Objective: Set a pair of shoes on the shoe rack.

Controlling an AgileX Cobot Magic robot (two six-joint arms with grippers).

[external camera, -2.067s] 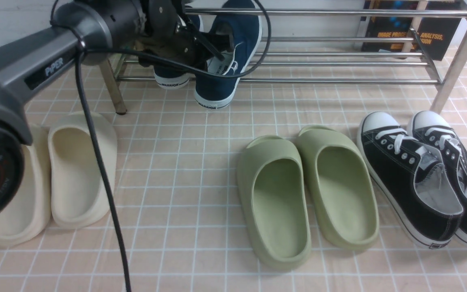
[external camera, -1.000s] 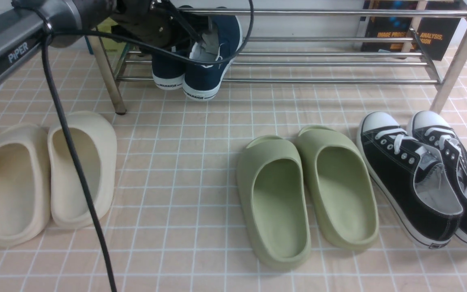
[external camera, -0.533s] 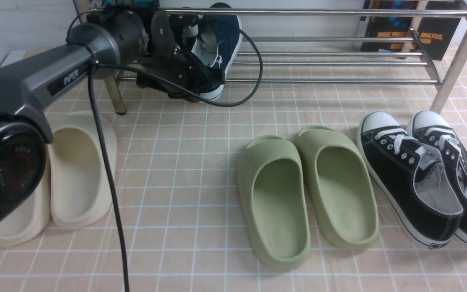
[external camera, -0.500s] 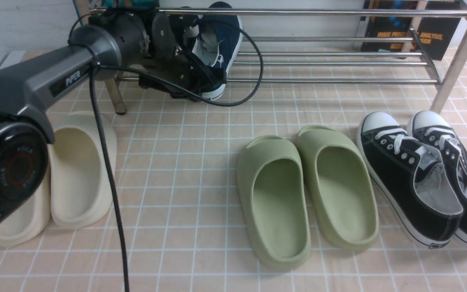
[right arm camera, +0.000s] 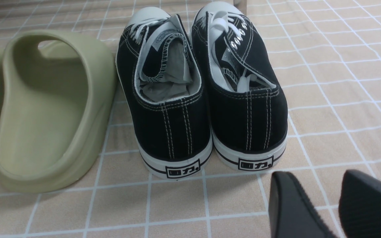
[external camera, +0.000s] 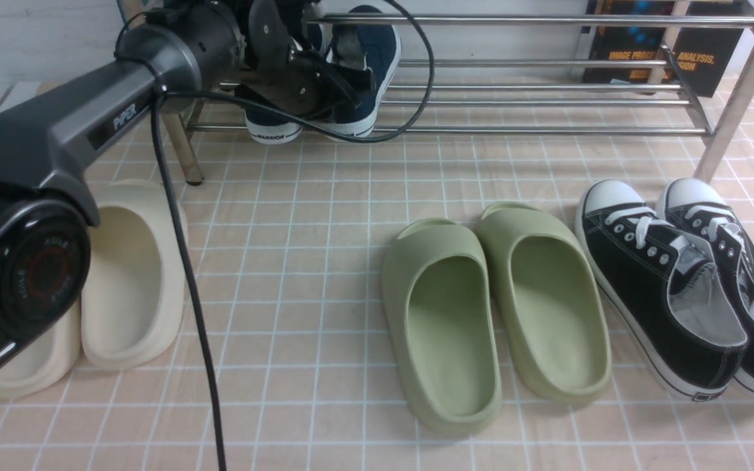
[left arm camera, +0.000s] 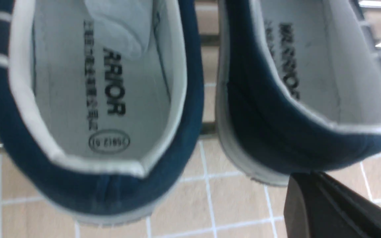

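Two navy slip-on shoes sit on the left end of the silver shoe rack, toes in, heels at the front bar. In the front view the left shoe shows its heel and the right shoe leans beside it. The left wrist view looks into both shoes, the left shoe and the right shoe. My left gripper is shut with nothing in it, and its tip is against the right shoe's heel. My right gripper stands open above the floor behind the black sneakers.
On the tiled floor stand green slippers, black lace-up sneakers at the right, and cream slippers under my left arm. A dark box stands behind the rack. The left arm's cable hangs to the floor.
My left gripper let go of the right navy shoe on the rack, shut, and came against its heel. The shoe has slid farther onto the rack.
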